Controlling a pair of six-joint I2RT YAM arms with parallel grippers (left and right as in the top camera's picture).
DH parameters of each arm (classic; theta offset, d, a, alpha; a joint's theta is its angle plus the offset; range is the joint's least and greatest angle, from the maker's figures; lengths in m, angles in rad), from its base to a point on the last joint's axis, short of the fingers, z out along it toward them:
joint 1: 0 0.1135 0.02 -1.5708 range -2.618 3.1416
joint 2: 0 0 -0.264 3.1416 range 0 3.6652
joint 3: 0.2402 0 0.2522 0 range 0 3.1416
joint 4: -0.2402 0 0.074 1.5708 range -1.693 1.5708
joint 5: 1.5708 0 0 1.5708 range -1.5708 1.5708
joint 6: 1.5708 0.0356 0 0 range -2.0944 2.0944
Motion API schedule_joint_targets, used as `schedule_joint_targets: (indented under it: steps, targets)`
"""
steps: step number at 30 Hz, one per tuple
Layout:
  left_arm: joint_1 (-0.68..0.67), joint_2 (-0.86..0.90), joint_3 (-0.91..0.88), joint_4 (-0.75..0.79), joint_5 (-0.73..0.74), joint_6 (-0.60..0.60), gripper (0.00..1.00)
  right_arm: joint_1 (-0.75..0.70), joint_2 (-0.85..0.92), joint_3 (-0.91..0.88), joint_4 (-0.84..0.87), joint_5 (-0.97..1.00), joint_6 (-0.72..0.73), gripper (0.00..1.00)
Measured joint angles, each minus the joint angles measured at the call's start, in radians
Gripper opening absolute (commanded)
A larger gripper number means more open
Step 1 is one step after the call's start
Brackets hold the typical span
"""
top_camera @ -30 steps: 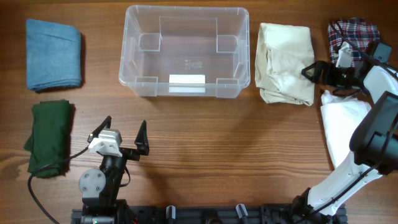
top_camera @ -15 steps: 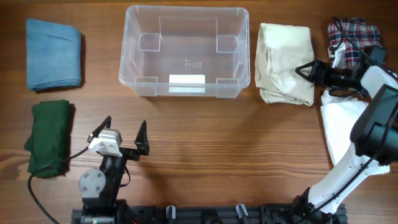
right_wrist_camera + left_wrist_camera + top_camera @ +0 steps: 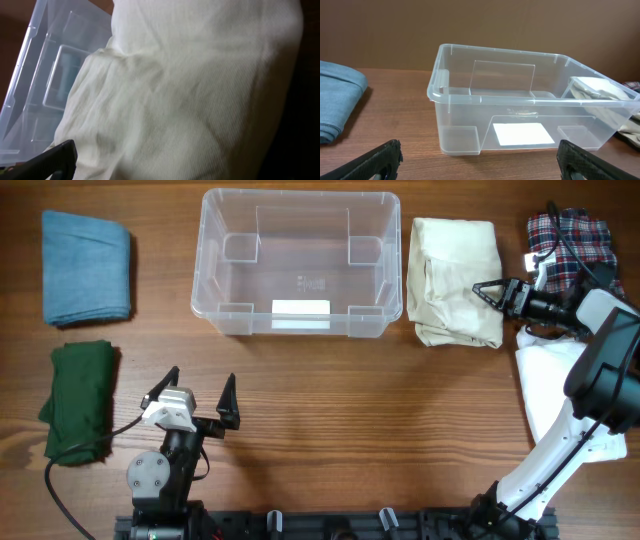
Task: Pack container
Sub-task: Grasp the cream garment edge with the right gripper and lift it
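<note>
Nothing has been packed yet: the container [image 3: 300, 255] is seen standing empty at the far centre of the table [image 3: 380, 410], its white label [image 3: 301, 308] turned to the near side. Five folded cloths are laid out around it. A cream cloth [image 3: 455, 280] lies just right of the container, a plaid cloth [image 3: 560, 235] at the far right, and a white cloth [image 3: 550, 380] nearer on the right. A blue cloth [image 3: 87, 267] is at the far left and a green cloth [image 3: 78, 400] at the near left. The right gripper [image 3: 487, 292] is poised low over the right edge of the cream cloth. Its fingers look spread with nothing caught between them, and its wrist view is filled with cream fabric. The left gripper [image 3: 198, 393] is parked near the front edge, fingers spread wide and empty, pointed at the container's labelled wall. By this reading the first pick is only being lined up. The cream cloth is judged the likely first item, and all five cloths are left to be lifted in.
</note>
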Motion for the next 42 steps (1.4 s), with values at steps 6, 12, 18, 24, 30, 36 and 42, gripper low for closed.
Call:
schedule_joint_targets:
  steps: [6, 12, 18, 24, 30, 36, 42]
  targets:
    - [0.0, 0.0, 0.0, 0.0, 0.0, 0.0, 1.0, 0.012, 0.001, 0.0, 0.005, -0.002, -0.006, 1.0]
    - [0.0, 0.0, 0.0, 0.0, 0.0, 0.0, 1.0, 0.076, 0.002, 0.0, 0.024, 0.002, -0.006, 0.9]
    - [0.0, 0.0, 0.0, 0.0, 0.0, 0.0, 1.0, 0.115, 0.024, -0.002, 0.05, 0.013, -0.007, 0.49]
    - [0.0, 0.0, 0.0, 0.0, 0.0, 0.0, 1.0, 0.116, 0.049, -0.01, 0.058, 0.022, 0.0, 0.21]
    - [0.0, 0.0, 0.0, 0.0, 0.0, 0.0, 1.0, 0.116, 0.054, -0.01, 0.065, 0.02, 0.022, 0.04]
    - [0.0, 0.0, 0.0, 0.0, 0.0, 0.0, 1.0, 0.115, 0.064, 0.037, -0.007, 0.031, 0.055, 0.04]
    - [0.0, 0.0, 0.0, 0.0, 0.0, 0.0, 1.0, 0.115, 0.074, 0.193, -0.191, 0.147, 0.058, 0.04]
